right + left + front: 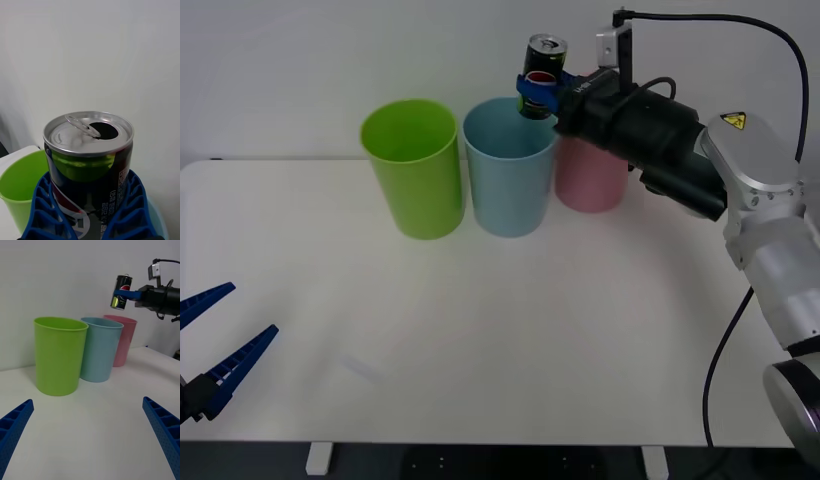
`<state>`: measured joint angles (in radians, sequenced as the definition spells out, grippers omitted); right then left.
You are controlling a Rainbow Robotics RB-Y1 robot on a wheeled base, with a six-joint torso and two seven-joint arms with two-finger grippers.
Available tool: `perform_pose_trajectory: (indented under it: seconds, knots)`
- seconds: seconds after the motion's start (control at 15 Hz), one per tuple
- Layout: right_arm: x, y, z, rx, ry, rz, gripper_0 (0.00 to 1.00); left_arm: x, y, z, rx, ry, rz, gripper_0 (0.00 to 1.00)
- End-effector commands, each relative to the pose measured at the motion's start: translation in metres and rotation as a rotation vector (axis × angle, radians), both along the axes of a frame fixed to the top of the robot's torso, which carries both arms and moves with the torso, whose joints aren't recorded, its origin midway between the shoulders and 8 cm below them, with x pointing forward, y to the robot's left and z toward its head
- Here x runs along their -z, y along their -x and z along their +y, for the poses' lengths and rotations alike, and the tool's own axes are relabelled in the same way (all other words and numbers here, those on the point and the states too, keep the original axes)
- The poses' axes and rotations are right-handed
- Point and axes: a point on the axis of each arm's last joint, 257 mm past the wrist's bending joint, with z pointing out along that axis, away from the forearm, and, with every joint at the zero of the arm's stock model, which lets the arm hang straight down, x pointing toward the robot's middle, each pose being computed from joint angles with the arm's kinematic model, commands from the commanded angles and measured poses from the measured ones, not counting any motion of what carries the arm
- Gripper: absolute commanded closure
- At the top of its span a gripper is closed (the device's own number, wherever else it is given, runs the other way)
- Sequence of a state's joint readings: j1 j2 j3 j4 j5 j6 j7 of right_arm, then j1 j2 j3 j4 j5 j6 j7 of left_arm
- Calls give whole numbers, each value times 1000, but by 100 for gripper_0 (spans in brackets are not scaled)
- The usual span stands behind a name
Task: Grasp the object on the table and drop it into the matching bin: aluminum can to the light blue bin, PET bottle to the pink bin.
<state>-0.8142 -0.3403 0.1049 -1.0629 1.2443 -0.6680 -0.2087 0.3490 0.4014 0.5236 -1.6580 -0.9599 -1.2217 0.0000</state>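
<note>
My right claw (537, 95) grips one small dark aluminium can (544, 68) above the tall light blue plastic bin (508, 170), one of three bins; my left claw (220, 345) rests spread open.

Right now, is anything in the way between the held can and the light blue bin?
Nothing visible. The right gripper holds the aluminum can upright in the air above the light blue bin, near its rim on the pink bin side, with only open air below.

Aluminum can (90, 176) — small Korean print, unreadable; robot arm — yellow warning triangle (733, 121).
</note>
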Motion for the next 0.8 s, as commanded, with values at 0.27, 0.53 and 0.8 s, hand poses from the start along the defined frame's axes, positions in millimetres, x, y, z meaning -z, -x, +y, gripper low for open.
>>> perform_pose_trajectory:
  seconds: [0.27, 0.53, 0.8]
  knots:
    - [5, -24, 28, 43, 18, 23, 100, 0, 0, 0, 0, 0, 0, 0]
    - [6, -29, 36, 67, 20, 21, 100, 0, 0, 0, 0, 0, 0, 0]
    - [7, -29, 36, 67, 26, 17, 100, 0, 0, 0, 0, 0, 0, 0]
